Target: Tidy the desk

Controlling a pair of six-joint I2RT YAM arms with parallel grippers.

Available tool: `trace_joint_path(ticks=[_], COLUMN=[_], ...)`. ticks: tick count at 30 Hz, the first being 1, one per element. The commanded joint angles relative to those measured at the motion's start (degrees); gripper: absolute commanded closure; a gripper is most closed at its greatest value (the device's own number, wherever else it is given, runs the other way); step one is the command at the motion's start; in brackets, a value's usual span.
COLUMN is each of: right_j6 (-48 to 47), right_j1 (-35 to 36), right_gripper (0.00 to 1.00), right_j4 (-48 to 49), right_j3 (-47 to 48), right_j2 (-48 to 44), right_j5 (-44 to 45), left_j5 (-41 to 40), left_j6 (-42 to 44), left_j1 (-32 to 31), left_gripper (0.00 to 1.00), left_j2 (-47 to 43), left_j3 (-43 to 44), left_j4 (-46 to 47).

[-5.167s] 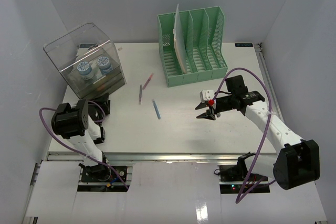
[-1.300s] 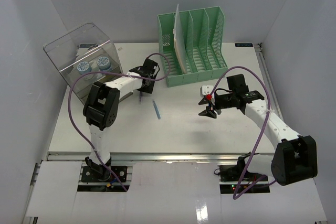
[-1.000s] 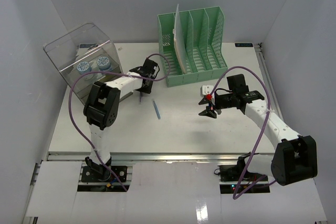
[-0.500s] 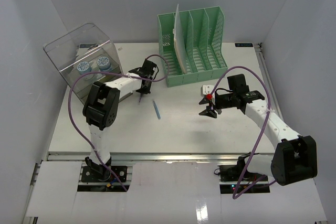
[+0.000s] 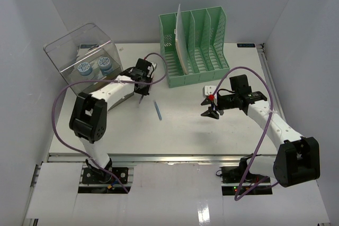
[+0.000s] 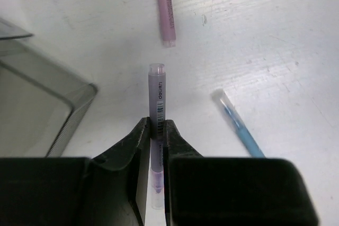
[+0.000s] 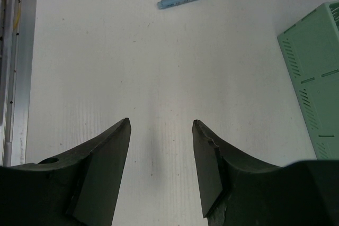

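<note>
Left gripper (image 6: 157, 126): we saw it clenched on 1 purple pen (image 6: 157, 91) | right gripper (image 7: 161, 125): jaws stood apart and empty, above the desk (image 5: 185, 136) | desk: its white top lay under both arms | on it: 1 pink pen (image 6: 164, 3), 1 blue pen (image 6: 239, 128), green rack (image 5: 196, 51) at the back, clear box (image 5: 87, 56) at back left
</note>
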Motion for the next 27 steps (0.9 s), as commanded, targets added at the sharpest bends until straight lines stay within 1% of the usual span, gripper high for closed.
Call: trace_joint_path(ticks=[1, 2, 4, 8, 10, 13, 15, 19, 20, 21, 22, 23, 24, 26, 27], right_j6=[-0.07, -0.07, -0.15, -0.15, -0.07, -0.09, -0.09, -0.16, -0.22, -0.24, -0.24, -0.24, -0.24, -0.33, -0.33], right_j1=[-0.19, -0.19, -0.19, -0.15, -0.19, -0.19, -0.28, -0.28, -0.28, -0.28, -0.28, -0.28, -0.28, -0.28, -0.28], right_gripper=[0.43, 0.43, 0.43, 0.43, 0.43, 0.43, 0.43, 0.43, 0.43, 0.43, 0.43, 0.43, 0.43, 0.43, 0.43], right_j4=[0.23, 0.16, 0.16, 0.16, 0.07, 0.07, -0.01, -0.11, -0.16, -0.19, -0.19, -0.19, -0.19, -0.28, -0.28], right_j3=[-0.27, -0.27, -0.25, -0.24, -0.27, -0.27, -0.25, -0.18, -0.13, -0.10, -0.10, -0.13, -0.19, -0.27, -0.27], right_j2=[0.12, 0.19, 0.28, 0.50, 0.63, 0.74, 0.83, 0.98, 1.04, 1.07, 1.07, 1.07, 1.07, 1.07, 1.07], right_j5=[-1.12, -1.18, -1.25, -1.31, -1.36, -1.36, -1.47, -1.62, -1.62, -1.62, -1.62, -1.59, -1.54, -1.45, -1.45], left_j5=[-4.86, -7.98, -11.18, -12.32, -13.64, -12.92, -13.94, -15.35, -15.51, -15.64, -15.73, -15.77, -15.77, -15.90, -15.66], left_j6=[11.17, 14.24, 18.78, 25.18, 26.13, 25.45, 25.82, 26.48, 26.32, 26.11, 25.85, 25.57, 25.28, 24.68, 24.28], left_j1=[0.02, 0.23, 1.21, 5.06, 7.86, 10.60, 12.16, 13.59, 13.82, 13.93, 13.93, 13.93, 13.93, 13.93, 13.93], left_gripper=[0.98, 0.98, 1.00, 1.00, 1.00, 1.00, 1.00, 1.00, 0.98, 0.92, 0.84, 0.75, 0.61, 0.40, 0.33], left_j2=[-11.40, -12.05, -13.24, -13.15, -11.31, -9.44, -8.51, -7.52, -7.36, -7.23, -7.10, -7.07, -7.18, -7.96, -8.45], left_j3=[-1.56, -2.44, -3.92, -6.41, -6.62, -5.30, -5.33, -6.50, -6.89, -7.21, -7.52, -7.90, -8.30, -9.41, -9.73], left_j4=[-0.77, -0.77, -0.64, 1.30, 2.21, 3.00, 4.32, 7.71, 8.21, 8.63, 8.98, 9.33, 9.68, 10.36, 10.65])
